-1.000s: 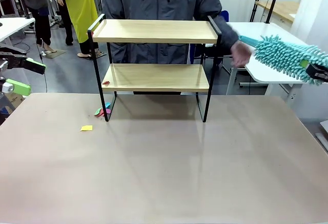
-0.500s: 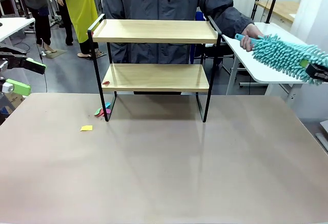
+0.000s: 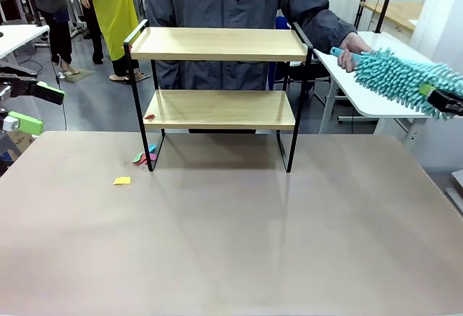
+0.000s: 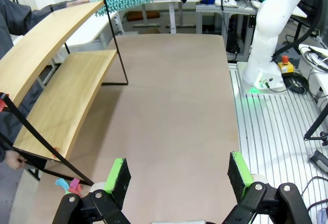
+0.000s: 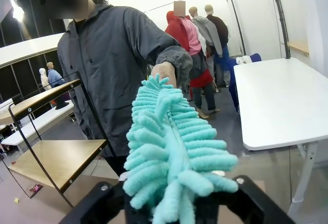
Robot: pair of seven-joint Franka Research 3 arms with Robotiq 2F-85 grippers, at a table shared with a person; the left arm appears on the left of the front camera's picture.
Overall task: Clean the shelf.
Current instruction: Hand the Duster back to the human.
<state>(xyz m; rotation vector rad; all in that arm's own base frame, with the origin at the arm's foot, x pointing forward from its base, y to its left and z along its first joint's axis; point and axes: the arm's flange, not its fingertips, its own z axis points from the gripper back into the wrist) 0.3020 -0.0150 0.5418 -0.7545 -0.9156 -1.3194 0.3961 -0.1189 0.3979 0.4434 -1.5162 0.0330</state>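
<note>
Two light wooden boards make up the shelf (image 3: 219,77), carried on a thin black metal frame with slim legs and a raised black rail at each end; no brand, label or readable writing shows on it or on anything around it. It stands on the far half of the table (image 3: 231,236), ahead of both grippers and between them, just in front of the person's grey jacket (image 3: 231,1). The left gripper (image 3: 29,106) hangs off the table's left edge, well apart from the shelf, its green-padded fingers (image 4: 119,179) spread wide with nothing between them. The right gripper (image 3: 447,101) is off to the shelf's right, above the neighbouring white table (image 3: 376,92), pinching one end of a teal chenille duster (image 3: 401,79). The person's hand (image 3: 353,47) holds the duster's far end, beyond the gripper and just past the shelf's right rail. The left wrist view looks along the shelf's length, with pink and blue scraps (image 4: 69,185) on the table by its near leg and, far off, the duster in the right gripper. The front view shows a yellow scrap (image 3: 122,181) on the table ahead of the left gripper. The right wrist view gives the duster's fluffy strands close up, running away from the gripper to the person's hand.
</note>
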